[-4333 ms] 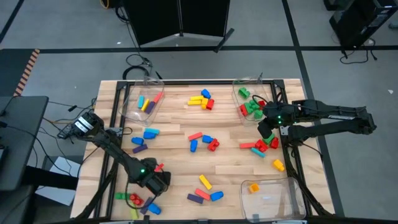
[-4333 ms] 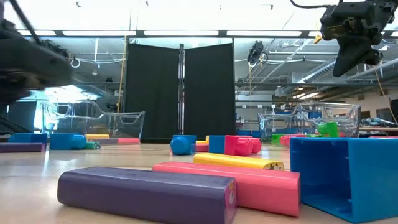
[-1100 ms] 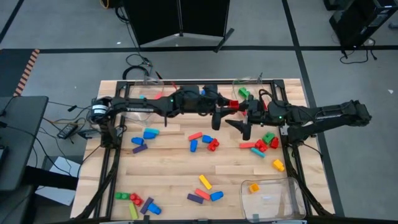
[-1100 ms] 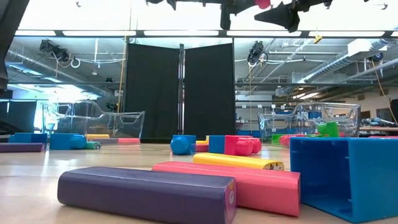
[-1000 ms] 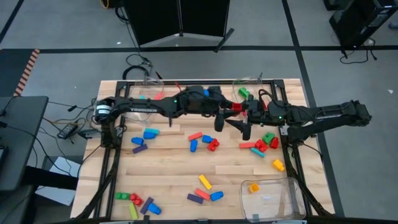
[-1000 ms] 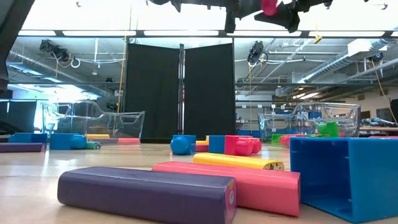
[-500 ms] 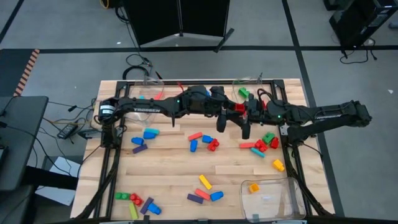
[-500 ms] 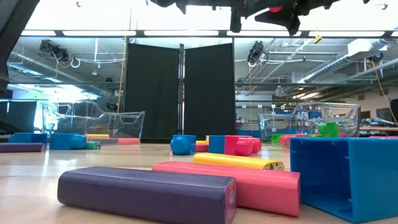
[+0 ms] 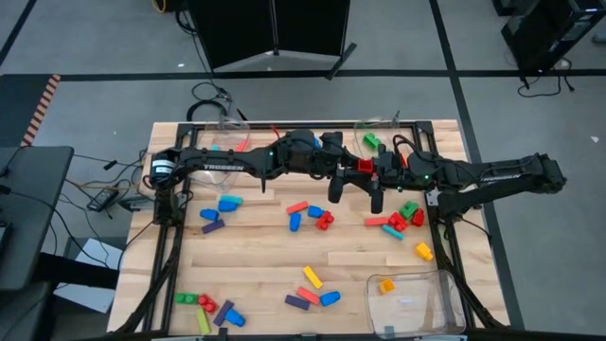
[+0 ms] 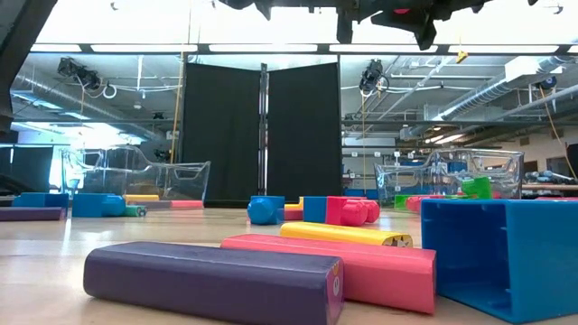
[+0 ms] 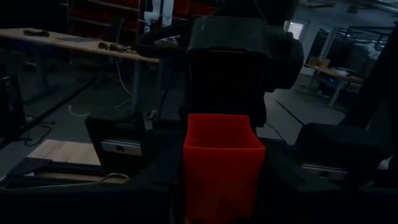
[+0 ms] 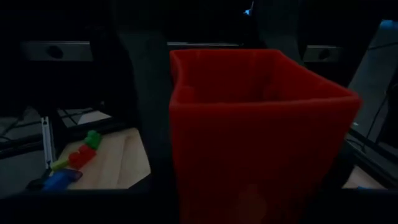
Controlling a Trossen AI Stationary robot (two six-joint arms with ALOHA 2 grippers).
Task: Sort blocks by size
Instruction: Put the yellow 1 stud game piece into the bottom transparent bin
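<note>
A red block point(image 9: 364, 166) hangs high above the table's far middle, between my two grippers, which meet tip to tip. My left gripper point(image 9: 353, 169) reaches in from the table's left, shut on the block point(image 11: 222, 158). My right gripper point(image 9: 373, 172) reaches in from the right, and its fingers are closed on the same block point(image 12: 255, 137). The low view shows only a sliver of red point(image 10: 404, 12) under the dark grippers at the top. Other blocks lie loose on the table point(image 9: 310, 216). My left gripper pinches the red block between its two fingers, which come in level from the table's left; the fingers cover the sides point(image 11: 186, 168) they hold. The block is lifted clear and upright. My right gripper has the block's opposite end between its two fingers point(image 12: 146, 118), coming level from the table's right. The block's hollow rim point(image 12: 249, 59) shows between them.
Clear bins stand at the far left point(image 9: 220, 152), the far right point(image 9: 371, 142) and the near right point(image 9: 412, 298). Loose blocks lie at the centre, by the right edge point(image 9: 402, 218), near the front point(image 9: 312, 289) and at the near left corner point(image 9: 208, 305).
My right gripper's fingers, spread wide a second ago, have closed in on the red block, which my left gripper keeps holding. Both arms have risen, and the block has been lifted.
</note>
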